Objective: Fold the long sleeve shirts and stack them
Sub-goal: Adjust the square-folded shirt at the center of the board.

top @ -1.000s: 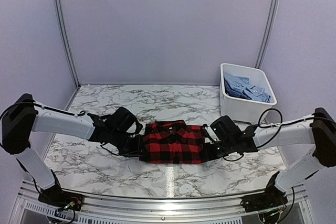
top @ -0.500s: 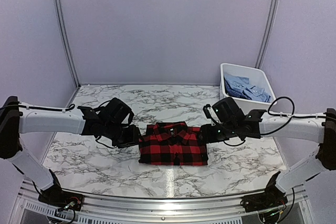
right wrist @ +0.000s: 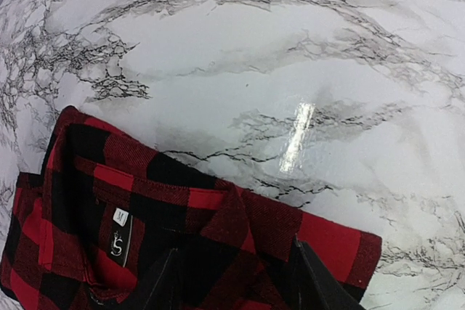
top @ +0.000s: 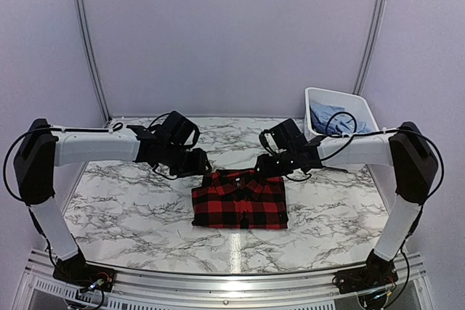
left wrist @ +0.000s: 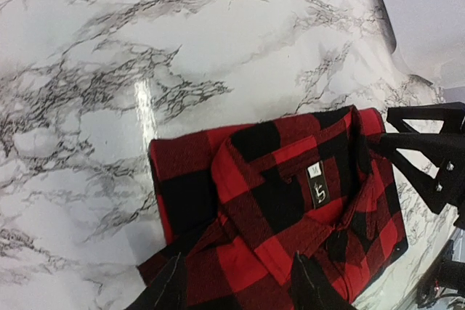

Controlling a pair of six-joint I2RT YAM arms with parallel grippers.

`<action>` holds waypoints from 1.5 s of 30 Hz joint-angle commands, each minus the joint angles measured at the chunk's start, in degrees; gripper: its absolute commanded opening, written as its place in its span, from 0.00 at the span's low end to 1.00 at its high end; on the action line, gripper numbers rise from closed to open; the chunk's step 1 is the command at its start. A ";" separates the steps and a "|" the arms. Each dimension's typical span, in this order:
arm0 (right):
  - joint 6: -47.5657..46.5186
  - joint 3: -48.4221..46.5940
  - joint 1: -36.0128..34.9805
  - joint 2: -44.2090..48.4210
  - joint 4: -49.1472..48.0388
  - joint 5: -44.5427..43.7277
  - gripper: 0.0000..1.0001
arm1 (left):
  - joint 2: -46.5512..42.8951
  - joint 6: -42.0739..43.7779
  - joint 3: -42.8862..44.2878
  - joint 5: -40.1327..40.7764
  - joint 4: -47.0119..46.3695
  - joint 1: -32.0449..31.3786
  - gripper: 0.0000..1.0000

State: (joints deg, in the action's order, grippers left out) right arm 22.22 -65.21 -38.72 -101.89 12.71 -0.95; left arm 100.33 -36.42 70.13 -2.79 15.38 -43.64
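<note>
Red-and-black check shirt (top: 240, 200) is folded into a neat rectangle and lying flat about mid-table, a bit closer to the near edge than the far one, with its collar pointing at the far edge. It sits on a white marble-look table (top: 131, 201) with grey veins, which takes up most of the overhead shot.

The left arm (top: 94, 147) and right arm (top: 363, 149) both reach in from the side edges and stop apart at the shirt's collar end. The right arm and its black cable (top: 341, 123) cross in front of the white tub (top: 367, 117) in the far right corner, so part of its near wall is hidden. There are light blue shirts (top: 327, 115) piled in the tub, but I can't tell how many.

The left gripper (top: 200, 165) is at the shirt's far left corner and the right gripper (top: 267, 167) at the far right corner. In the wrist views both have their fingers spread apart over the cloth with nothing pinched between them: the left one (left wrist: 240, 292) is over the shoulder fold and the right one (right wrist: 236, 284) over the collar edge. The left wrist camera also catches the other gripper's black fingers just off the shirt's far corner.

Inside the collar (right wrist: 174, 194) there's a small black label (left wrist: 318, 186) with a white logo that looks like an S, and a little white tab above it reading "M" (right wrist: 120, 215).
</note>
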 commanded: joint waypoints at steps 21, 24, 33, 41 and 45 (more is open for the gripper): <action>0.45 -7.99 -1.33 -9.33 -0.77 -2.87 0.26 | 19.38 5.81 18.16 6.06 7.33 -2.24 0.37; 0.77 -8.63 -1.49 -9.71 -0.01 -3.38 0.18 | 20.55 5.93 18.91 6.11 7.30 -2.24 0.33; 0.96 -9.65 -2.77 -10.23 1.19 -5.51 0.09 | 22.62 5.05 20.23 5.64 7.65 -2.39 0.34; 2.80 -11.86 -5.08 -9.36 6.67 -11.86 0.01 | 20.59 5.90 21.19 6.37 7.57 -3.21 0.02; 4.12 -11.32 -6.04 -6.58 8.72 -15.06 0.00 | 18.98 6.27 21.06 6.44 7.57 -3.60 0.00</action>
State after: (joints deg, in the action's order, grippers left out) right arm 24.23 -75.05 -43.46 -111.33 17.74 -11.31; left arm 121.73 -30.94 89.95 3.20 21.91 -46.63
